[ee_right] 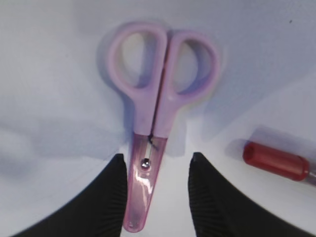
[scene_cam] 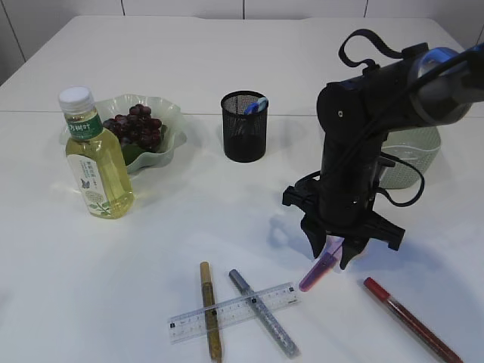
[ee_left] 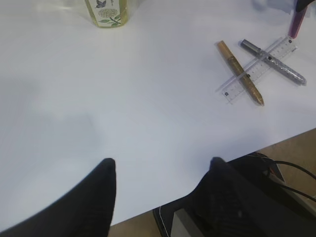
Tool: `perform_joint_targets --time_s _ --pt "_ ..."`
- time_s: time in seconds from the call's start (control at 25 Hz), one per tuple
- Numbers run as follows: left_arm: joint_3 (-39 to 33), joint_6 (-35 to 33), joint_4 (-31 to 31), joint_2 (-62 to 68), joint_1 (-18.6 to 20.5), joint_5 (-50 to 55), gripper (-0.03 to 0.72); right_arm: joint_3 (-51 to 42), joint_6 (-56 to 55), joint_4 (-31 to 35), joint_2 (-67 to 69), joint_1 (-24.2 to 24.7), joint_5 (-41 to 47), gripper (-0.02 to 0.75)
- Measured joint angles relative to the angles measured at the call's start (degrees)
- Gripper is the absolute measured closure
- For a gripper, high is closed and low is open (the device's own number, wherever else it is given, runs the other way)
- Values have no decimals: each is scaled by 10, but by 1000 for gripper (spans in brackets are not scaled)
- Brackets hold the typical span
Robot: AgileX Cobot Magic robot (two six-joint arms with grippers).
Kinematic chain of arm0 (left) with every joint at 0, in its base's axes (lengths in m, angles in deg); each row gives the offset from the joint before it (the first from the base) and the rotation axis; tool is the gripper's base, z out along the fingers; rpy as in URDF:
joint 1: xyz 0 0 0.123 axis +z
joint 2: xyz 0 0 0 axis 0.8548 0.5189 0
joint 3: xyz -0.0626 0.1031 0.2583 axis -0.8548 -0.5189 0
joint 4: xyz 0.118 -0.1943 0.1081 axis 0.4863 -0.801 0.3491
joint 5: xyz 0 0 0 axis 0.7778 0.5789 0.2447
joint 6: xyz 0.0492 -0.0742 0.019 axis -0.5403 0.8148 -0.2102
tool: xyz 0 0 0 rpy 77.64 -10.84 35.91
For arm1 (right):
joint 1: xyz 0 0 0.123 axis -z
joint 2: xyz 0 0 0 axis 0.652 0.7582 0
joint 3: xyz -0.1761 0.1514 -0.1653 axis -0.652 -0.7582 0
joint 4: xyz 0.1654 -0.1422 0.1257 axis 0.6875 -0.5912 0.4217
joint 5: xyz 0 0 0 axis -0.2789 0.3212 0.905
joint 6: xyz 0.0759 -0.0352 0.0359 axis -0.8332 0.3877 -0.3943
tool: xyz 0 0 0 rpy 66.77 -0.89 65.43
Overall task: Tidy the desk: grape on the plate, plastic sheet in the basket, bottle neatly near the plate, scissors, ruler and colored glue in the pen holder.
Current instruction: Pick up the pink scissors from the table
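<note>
Right gripper (scene_cam: 330, 253) hung over the small pink plastic scissors (ee_right: 158, 113), fingers spread either side of the translucent blade sheath, not clearly touching it; in the exterior view only the sheath tip showed below the claw, handles hidden by the arm. Using the black mesh pen holder (scene_cam: 244, 127) as landmark: scissors lay well in front of it and to the right, flat on the white table (scene_cam: 151, 249). A blue-tipped item inside the holder was too small to identify. The clear plastic ruler (scene_cam: 233, 311) lay far in front of the holder, with a gold glitter glue pen (scene_cam: 210, 310) and a silver glitter glue pen (scene_cam: 263, 312) crossed over it. A red glue pen (scene_cam: 412, 319) lay front-right of the holder, its end cut off at the frame edge. Dark grapes (scene_cam: 136, 127) sat on the pale green wavy plate (scene_cam: 170, 113) left of the holder, the yellow-drink bottle with white cap (scene_cam: 94, 159) upright just in front of the plate. The pale green basket (scene_cam: 420, 155) right of the holder was mostly hidden behind the arm; contents unseen. Left gripper (ee_left: 160, 190) was spread open over bare table near its edge, holding nothing.
</note>
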Motion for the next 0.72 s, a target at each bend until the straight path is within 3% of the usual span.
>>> perform_joint_targets --time_s 0.72 --pt "0 0 2 0 0 0 256 7 0 -4 15 0 2 406"
